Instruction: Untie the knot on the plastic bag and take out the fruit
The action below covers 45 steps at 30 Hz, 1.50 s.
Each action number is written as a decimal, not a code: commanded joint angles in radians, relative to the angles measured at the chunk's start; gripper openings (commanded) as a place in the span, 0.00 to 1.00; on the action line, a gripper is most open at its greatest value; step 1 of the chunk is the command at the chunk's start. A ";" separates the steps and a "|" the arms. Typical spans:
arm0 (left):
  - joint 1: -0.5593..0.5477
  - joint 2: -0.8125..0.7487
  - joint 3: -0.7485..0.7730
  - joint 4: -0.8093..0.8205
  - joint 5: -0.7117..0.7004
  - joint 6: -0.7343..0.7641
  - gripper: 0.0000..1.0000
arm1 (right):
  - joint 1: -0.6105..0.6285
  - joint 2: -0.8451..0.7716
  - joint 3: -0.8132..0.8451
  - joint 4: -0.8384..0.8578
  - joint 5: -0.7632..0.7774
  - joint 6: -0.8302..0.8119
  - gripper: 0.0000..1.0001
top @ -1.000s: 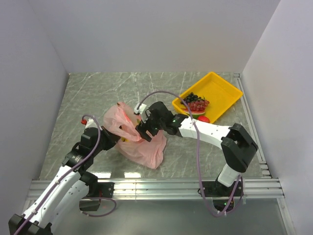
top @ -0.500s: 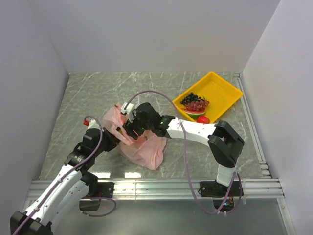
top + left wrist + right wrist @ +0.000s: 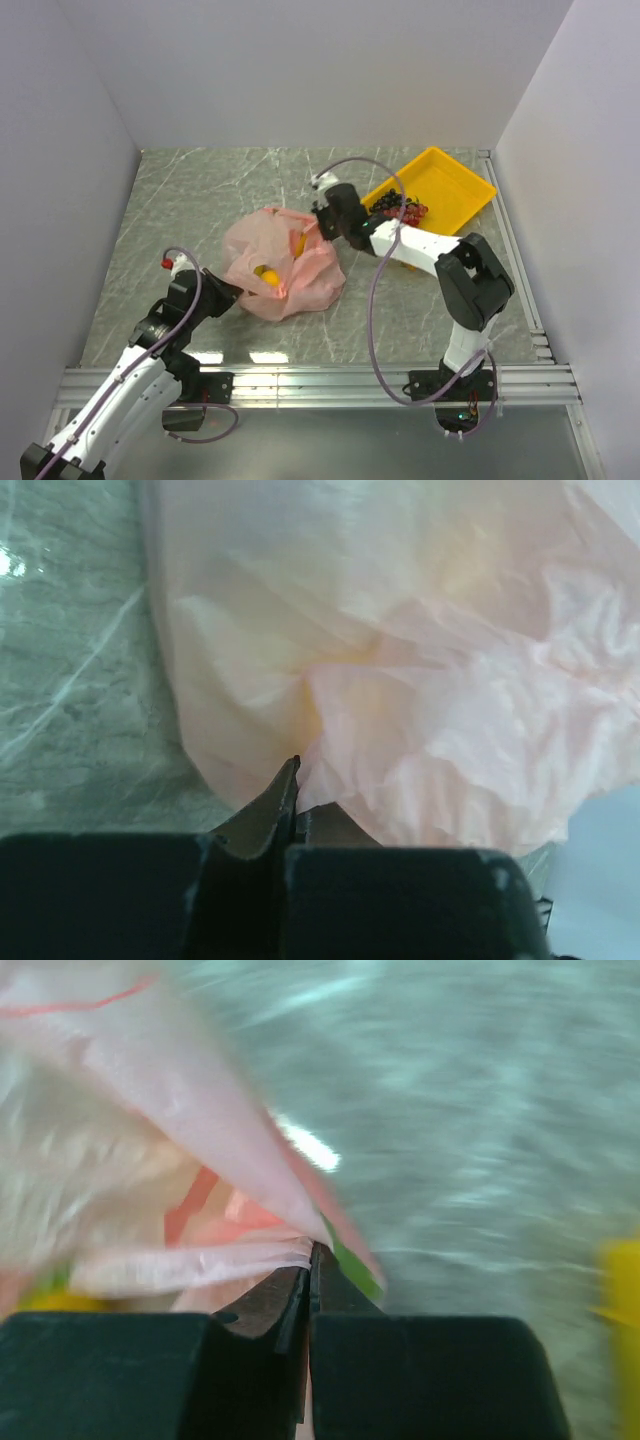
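With both arms reaching in from opposite sides, you've got the plastic bag point(image 3: 300, 280) stretched between them near the middle of the marble table point(image 3: 200, 195). Your left gripper point(image 3: 226, 293) is at the bag's near-left edge. On the left wrist camera its fingers point(image 3: 283, 798) are pressed fully together, with a fold of the pink film caught at the very tips. The bag billows up and away from them there.

Your right gripper point(image 3: 322, 222) is at the far-right edge of the bag, just beside the yellow tray point(image 3: 455, 185). Its fingers point(image 3: 290, 1295) are closed tight as well, pinching a drawn-out strip of pink plastic.

That wrist picture is smeared. There's a red streak on the film, possibly print, but I can't make out any shape or lettering in it.

From above, the fruit is inside the bag and shows through it. One yellow piece point(image 3: 266, 272) sits low in the middle and another yellow piece point(image 3: 300, 243) lies nearer the right gripper. In the tray's near-left end you can see dark grapes point(image 3: 388, 204) with a red bunch point(image 3: 413, 212) touching them.
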 commanded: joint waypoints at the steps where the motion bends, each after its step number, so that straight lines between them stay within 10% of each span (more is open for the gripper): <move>1: 0.005 -0.050 0.008 -0.057 -0.077 -0.053 0.00 | -0.073 0.001 0.097 -0.058 0.056 0.066 0.00; 11: 0.005 -0.091 0.006 -0.095 -0.069 -0.107 0.01 | -0.073 0.156 0.166 -0.106 -0.082 0.145 0.12; 14: 0.005 -0.070 0.061 -0.044 -0.034 -0.017 0.19 | -0.067 0.134 0.185 -0.138 -0.079 0.131 0.42; 17: 0.003 -0.032 0.156 -0.053 -0.014 0.115 0.58 | -0.057 0.046 0.171 -0.158 -0.056 0.109 0.63; 21: 0.003 0.040 0.391 -0.151 -0.046 0.293 0.91 | -0.020 -0.076 0.171 -0.222 -0.006 0.070 0.74; 34: -0.091 0.336 0.615 -0.151 0.124 0.514 0.93 | 0.069 -0.286 0.058 -0.261 0.033 0.108 0.72; 45: -0.478 0.655 0.807 -0.263 -0.446 0.519 0.98 | 0.121 -0.287 -0.085 -0.226 0.184 0.442 0.75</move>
